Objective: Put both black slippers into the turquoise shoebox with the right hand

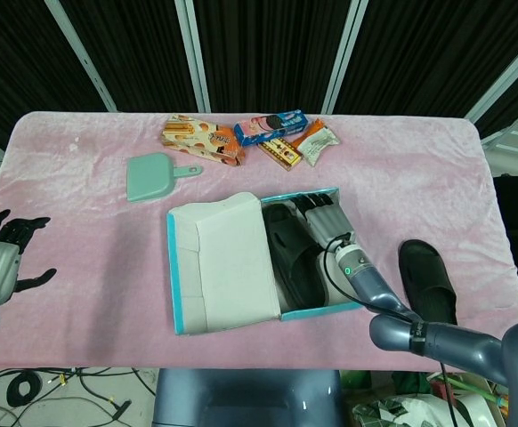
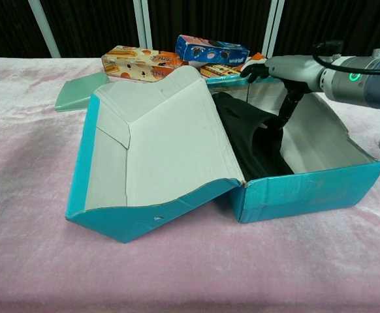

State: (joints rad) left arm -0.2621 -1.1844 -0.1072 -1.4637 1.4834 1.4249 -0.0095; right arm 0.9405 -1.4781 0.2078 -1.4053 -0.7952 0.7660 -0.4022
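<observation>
Turquoise shoebox (image 1: pixel 315 312) at table centre, lid open toward 9 o'clock, one black slipper (image 1: pixel 293 258) lying inside. Right hand (image 1: pixel 326 221) over the box interior, fingers spread, holding nothing. Second slipper (image 1: pixel 426 278) on cloth at 3 o'clock. Left hand (image 1: pixel 10 233) at 9 o'clock edge, fingers apart.
</observation>
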